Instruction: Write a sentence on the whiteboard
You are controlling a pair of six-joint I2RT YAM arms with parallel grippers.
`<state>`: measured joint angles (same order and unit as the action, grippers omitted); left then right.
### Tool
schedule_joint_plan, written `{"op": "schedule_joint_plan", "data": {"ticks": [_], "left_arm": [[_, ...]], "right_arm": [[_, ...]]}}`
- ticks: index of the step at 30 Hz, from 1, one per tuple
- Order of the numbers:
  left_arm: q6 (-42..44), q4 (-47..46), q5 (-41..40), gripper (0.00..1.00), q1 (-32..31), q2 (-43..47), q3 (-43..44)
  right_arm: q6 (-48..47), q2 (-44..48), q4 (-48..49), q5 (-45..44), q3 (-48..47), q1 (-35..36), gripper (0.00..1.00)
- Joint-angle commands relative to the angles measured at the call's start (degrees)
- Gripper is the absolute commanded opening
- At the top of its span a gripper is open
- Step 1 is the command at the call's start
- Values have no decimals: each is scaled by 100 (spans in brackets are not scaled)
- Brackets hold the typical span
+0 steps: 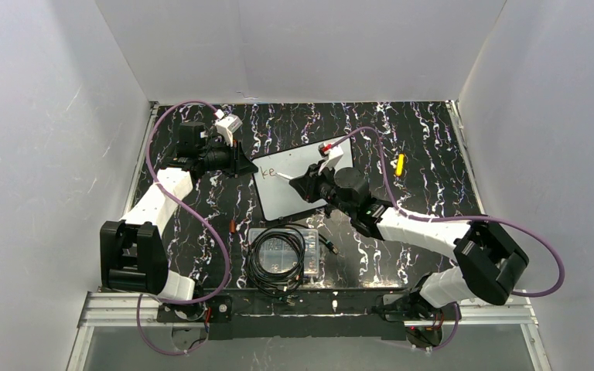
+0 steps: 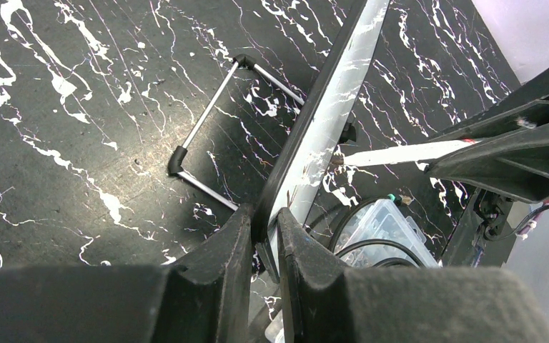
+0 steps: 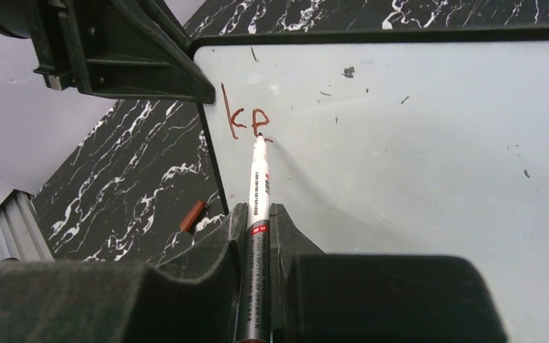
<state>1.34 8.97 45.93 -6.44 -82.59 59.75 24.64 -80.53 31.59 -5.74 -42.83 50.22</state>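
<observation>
The whiteboard (image 1: pixel 278 202) stands tilted on the dark marbled table, propped on its wire legs (image 2: pixel 207 121). My left gripper (image 1: pixel 246 165) (image 2: pixel 264 229) is shut on the board's black left rim (image 2: pixel 329 107); one of its fingers (image 3: pixel 150 71) shows at the board's upper left corner. My right gripper (image 1: pixel 307 185) (image 3: pixel 257 214) is shut on a white marker (image 3: pixel 259 179) (image 2: pixel 400 153). The marker's tip touches the board just below the letter "e". Of the sentence, the reddish-brown letters "ke" (image 3: pixel 246 121) (image 1: pixel 270 171) stand at the board's upper left.
A clear plastic box with coiled black cable (image 1: pixel 278 251) sits in front of the board. A brown marker cap (image 1: pixel 233 226) (image 3: pixel 193 214) lies left of the board. A small yellow object (image 1: pixel 400 164) lies to the right. White walls enclose the table.
</observation>
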Motion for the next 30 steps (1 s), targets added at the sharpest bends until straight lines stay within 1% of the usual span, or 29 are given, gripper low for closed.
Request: {"op": "schedule_joint_plan", "data": {"ticks": [1,16,30], "left_arm": [[178,86,-94,0,61,300,143],[199,105,-84,0,72,278,159],[201,113,-93,0,72,304,151]], "right_arm": [[-117,152,380,-81,-28,-21,1],[-170,-268,531,-277,-188,-29,1],[-210,-12,413,-800,3,-38,1]]}}
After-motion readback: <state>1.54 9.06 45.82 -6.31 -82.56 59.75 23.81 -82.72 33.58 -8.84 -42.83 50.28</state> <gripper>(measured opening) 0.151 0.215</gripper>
